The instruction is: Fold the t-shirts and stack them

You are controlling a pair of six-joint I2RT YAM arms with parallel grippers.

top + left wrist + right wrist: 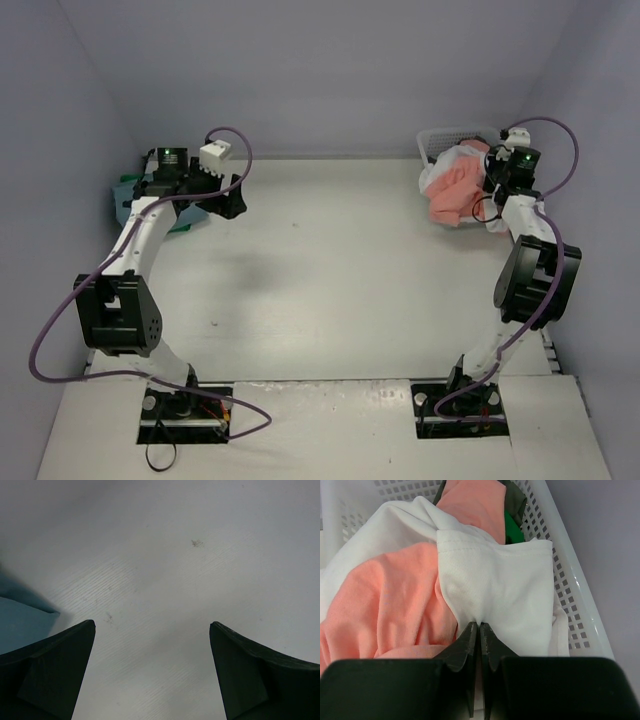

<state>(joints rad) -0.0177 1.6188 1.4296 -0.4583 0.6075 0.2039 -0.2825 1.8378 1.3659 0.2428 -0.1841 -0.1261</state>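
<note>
The white t-shirt [505,595] lies mid-frame, pinched by the closed right gripper [480,625]. The left gripper [152,624] gapes, empty.

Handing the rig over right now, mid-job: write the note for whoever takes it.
The left tool is open and empty over bare table, a light blue t-shirt beside it.
The right tool is shut on the white t-shirt in the basket.
The salmon pink t-shirt and a green t-shirt lie there too.
Done: unclear, the blue one is mostly hidden.
Left: pull out, fold and stack the basket's shirts.
</note>
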